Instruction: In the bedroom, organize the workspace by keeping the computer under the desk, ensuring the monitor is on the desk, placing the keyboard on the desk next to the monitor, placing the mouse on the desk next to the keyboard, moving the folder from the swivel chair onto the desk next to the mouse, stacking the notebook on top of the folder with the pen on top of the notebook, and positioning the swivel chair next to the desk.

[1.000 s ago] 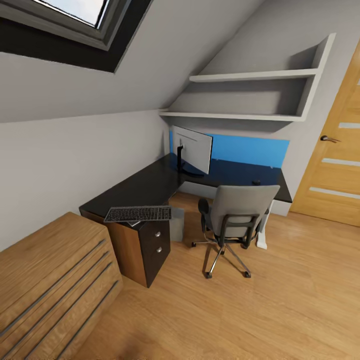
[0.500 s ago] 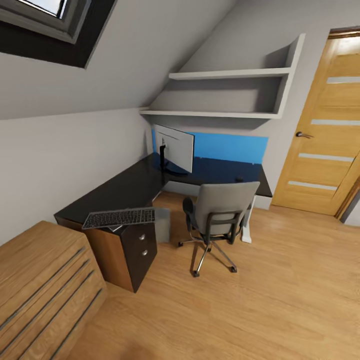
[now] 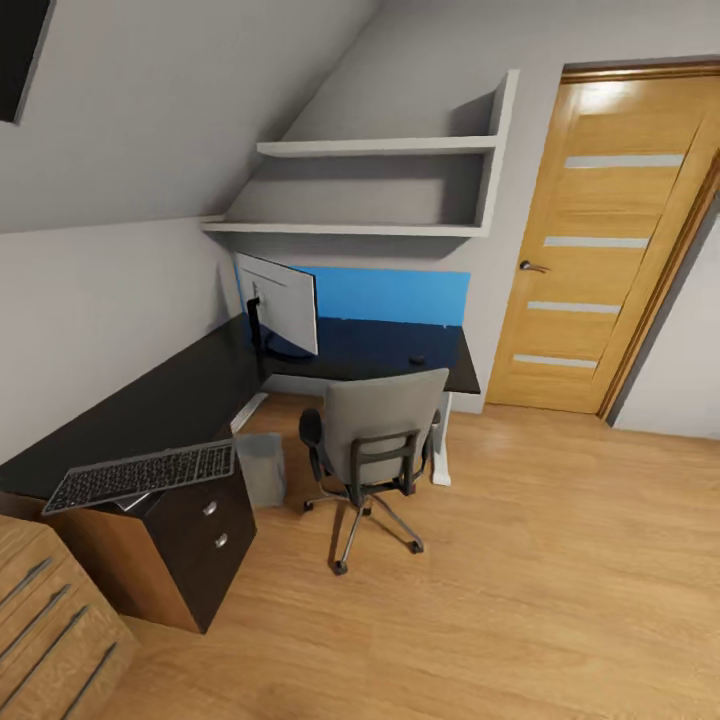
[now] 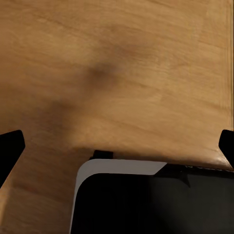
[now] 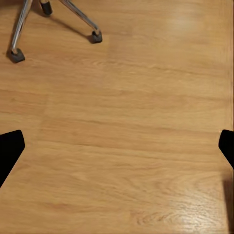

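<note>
The black L-shaped desk (image 3: pixel 150 405) runs along the left wall and turns the corner. On its far part stands the monitor (image 3: pixel 287 301), seen from its pale back, and the small dark mouse (image 3: pixel 417 360) lies further right. The keyboard (image 3: pixel 140 475) rests on the near end, above the drawer pedestal. The grey computer (image 3: pixel 263 467) stands on the floor under the desk. The swivel chair (image 3: pixel 385 432) faces the desk with its back to me. The folder, notebook and pen are out of view. My left gripper (image 4: pixel 117 146) and right gripper (image 5: pixel 117 146) hang open over the floor.
A wooden door (image 3: pixel 590 250) stands shut at the right. White shelves (image 3: pixel 370 190) and a blue wall panel (image 3: pixel 400 295) sit above the desk. A light-wood drawer chest (image 3: pixel 45 630) is at the near left. The chair's chrome legs (image 5: pixel 19 29) show on the wood floor.
The camera has swung to the right: the door has come fully into view and the skylight has slid off at the left. Nothing in the room itself has moved.
</note>
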Controlling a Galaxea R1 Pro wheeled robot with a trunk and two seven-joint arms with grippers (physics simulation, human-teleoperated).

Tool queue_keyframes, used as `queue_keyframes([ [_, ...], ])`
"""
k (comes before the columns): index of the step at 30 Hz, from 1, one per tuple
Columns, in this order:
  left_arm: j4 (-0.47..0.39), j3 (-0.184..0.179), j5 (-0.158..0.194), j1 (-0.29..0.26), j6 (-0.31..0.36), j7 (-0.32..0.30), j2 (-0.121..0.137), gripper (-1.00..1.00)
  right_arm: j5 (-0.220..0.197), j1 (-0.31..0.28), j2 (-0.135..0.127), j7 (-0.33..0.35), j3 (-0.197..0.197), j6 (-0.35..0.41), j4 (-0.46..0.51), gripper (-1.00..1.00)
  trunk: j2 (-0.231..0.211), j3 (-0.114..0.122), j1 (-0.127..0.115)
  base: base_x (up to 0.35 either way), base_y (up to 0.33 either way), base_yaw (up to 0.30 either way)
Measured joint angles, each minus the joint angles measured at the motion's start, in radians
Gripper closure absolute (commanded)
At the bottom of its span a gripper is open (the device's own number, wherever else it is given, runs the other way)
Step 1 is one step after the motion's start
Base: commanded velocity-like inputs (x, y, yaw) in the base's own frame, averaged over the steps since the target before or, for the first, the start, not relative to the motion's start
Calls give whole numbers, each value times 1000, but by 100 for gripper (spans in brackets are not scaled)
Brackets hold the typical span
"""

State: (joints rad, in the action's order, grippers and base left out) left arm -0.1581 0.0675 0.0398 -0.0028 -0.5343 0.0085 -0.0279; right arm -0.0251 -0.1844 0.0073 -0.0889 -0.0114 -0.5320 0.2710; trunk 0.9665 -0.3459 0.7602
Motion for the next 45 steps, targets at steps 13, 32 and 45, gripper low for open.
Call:
queue_keyframes([
  [13,0,3,0,0,-1,1,-1,-100,0,0,0,0,0,0,0,-100,0,0,0,42,-41,-298],
  [32,0,1,0,0,-1,0,-1,-100,0,0,0,1,0,0,-2,-100,0,0,0,134,-1,-298],
  [45,0,3,0,0,-2,1,0,-100,0,0,0,2,0,1,-2,-100,0,0,0,234,0,-299],
])
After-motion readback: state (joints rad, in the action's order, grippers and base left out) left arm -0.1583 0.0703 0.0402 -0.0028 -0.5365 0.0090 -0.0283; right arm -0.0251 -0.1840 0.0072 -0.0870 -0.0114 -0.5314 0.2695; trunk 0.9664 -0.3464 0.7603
